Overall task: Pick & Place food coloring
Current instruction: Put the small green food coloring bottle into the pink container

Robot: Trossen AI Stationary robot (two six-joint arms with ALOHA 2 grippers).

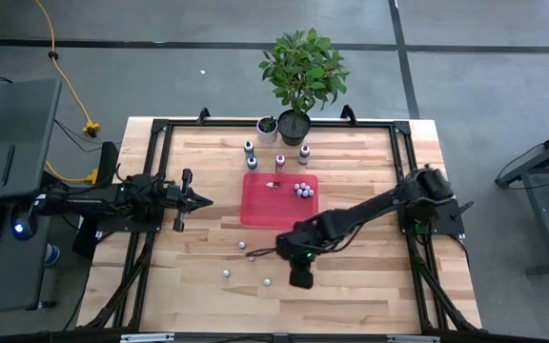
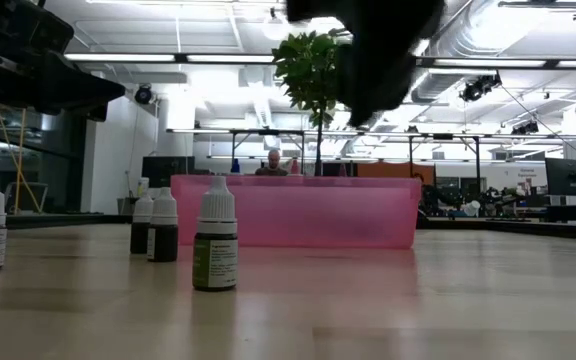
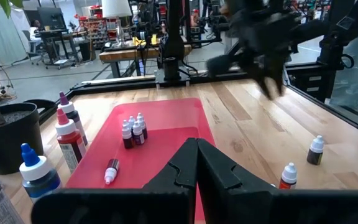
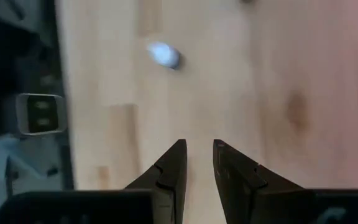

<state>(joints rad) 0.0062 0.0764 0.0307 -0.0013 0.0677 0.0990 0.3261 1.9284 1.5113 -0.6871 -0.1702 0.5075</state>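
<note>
Bottles of food coloring lie scattered over the wooden tabletop (image 1: 351, 171), and we see them in three groups. About six small bottles (image 1: 302, 190) stand clustered inside the red tray (image 1: 255, 211) near its far right corner, and one more bottle (image 1: 273, 185) lies on its side in the tray to their left. Four larger bottles (image 1: 250, 149) stand just beyond the tray's far edge, between it and the two plant pots at the far edge of the tabletop — a white pot (image 1: 268, 128) and a dark pot (image 1: 294, 127) holding a leafy plant (image 1: 303, 67). Four loose bottles (image 1: 226, 272) stand on bare wood near the front edge, on the near side of the tray.

We find the right gripper (image 4: 197, 155) hovering above the wood in front of the tray, pointing down, its fingers a narrow gap apart and holding nothing; one loose bottle (image 4: 164, 55) shows on the wood ahead of it, well apart from the tips. The left gripper (image 3: 197, 146) waits over the left side of the tabletop, pointing toward the tray, its fingers pressed together and empty.
</note>
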